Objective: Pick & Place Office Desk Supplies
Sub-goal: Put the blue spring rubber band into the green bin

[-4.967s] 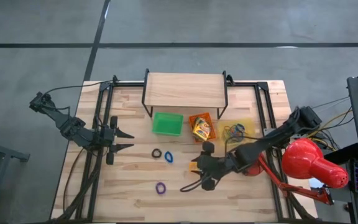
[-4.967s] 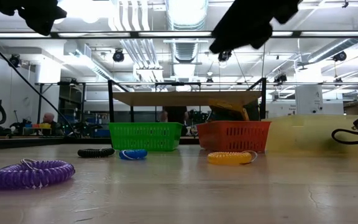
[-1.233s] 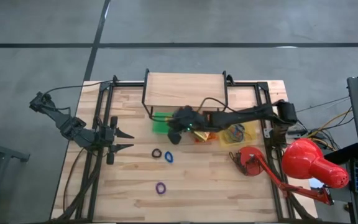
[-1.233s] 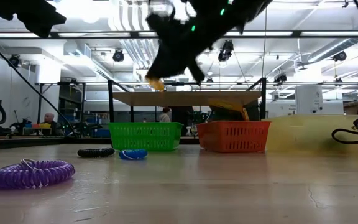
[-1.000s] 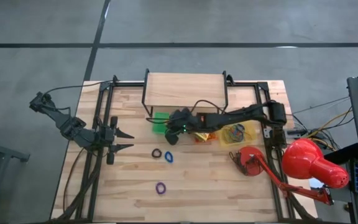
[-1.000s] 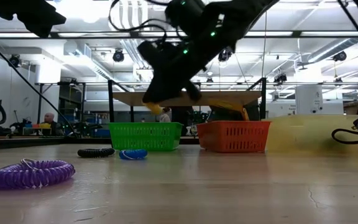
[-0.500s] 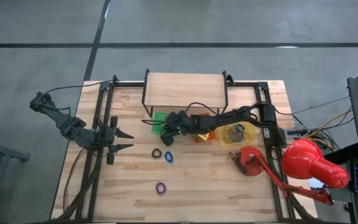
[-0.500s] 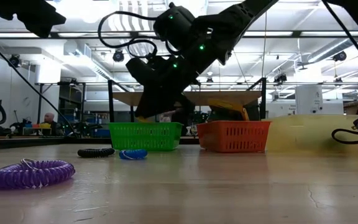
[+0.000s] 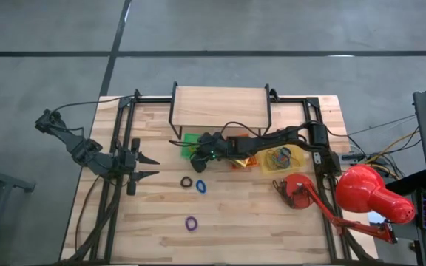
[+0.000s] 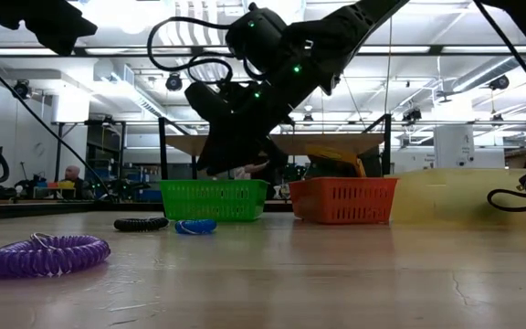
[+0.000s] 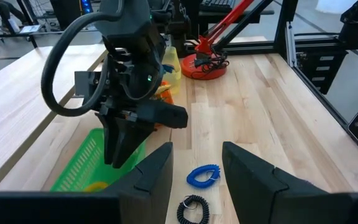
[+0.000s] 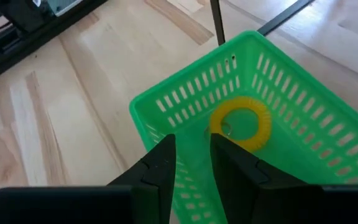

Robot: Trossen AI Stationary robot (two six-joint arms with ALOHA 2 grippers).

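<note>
My right gripper (image 12: 192, 146) stands open just over the green tray (image 12: 178, 88), reaching in from the table's right (image 9: 198, 154). A yellow coiled band (image 12: 241, 124) lies flat on the tray's floor beyond the fingertips, apart from them. On the table, a black coil (image 9: 186, 182) and a blue coil (image 9: 200, 186) lie nearer the front, and a purple coil (image 9: 191, 222) lies nearer still. My left gripper (image 9: 148, 166) waits open at the table's left, pointing toward them.
An orange tray (image 9: 240, 151) holding a yellow box and a yellow tray (image 9: 279, 157) holding several bands stand right of the green one. A wooden shelf on black legs (image 9: 220, 107) stands behind the trays. A red desk lamp (image 9: 364, 196) takes up the right front.
My right gripper has sunk toward the green tray and a little toward the table's left, turning markedly. Its fingers have opened and let go of the yellow coiled band, which now lies in the tray.
</note>
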